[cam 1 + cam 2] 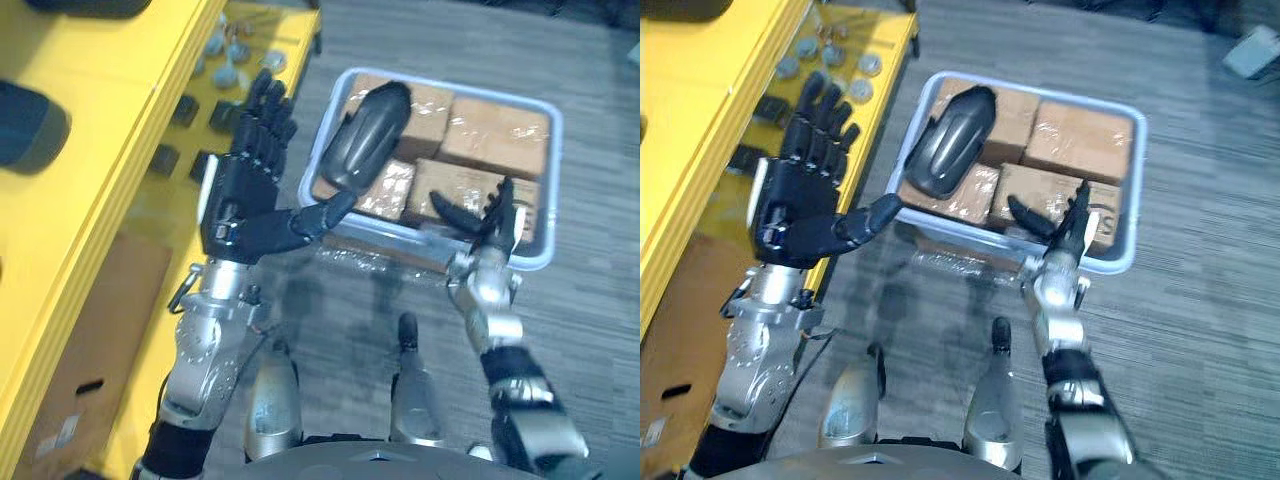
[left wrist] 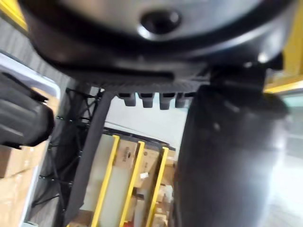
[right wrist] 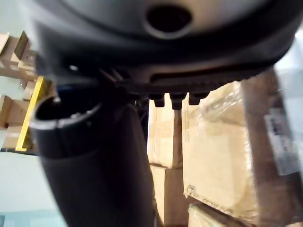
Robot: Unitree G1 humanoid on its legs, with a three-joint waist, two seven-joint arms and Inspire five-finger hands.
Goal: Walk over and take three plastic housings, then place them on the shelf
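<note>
In the bin's (image 1: 551, 170) left half, 1 dark housing (image 1: 365, 135) lies on wrapped boxes (image 1: 495, 135). Its long axis runs from the near-left corner toward the far rim, leaning a bit right. My left hand (image 1: 240, 200) hangs just left of the bin, spread wide, holding nothing, w/ thumb (image 1: 325, 215) close by the housing's near end. My right hand (image 1: 490, 235) is at the bin's near rim, fingers straight & splayed. The yellow shelf (image 1: 100, 150) edge crowds the bin's left; grey floor (image 1: 590, 300) lies right & near.

Silver-grey jointed arms (image 1: 205, 340) end in a dark left hand (image 1: 237, 212) and dark right hand (image 1: 495, 228).
</note>
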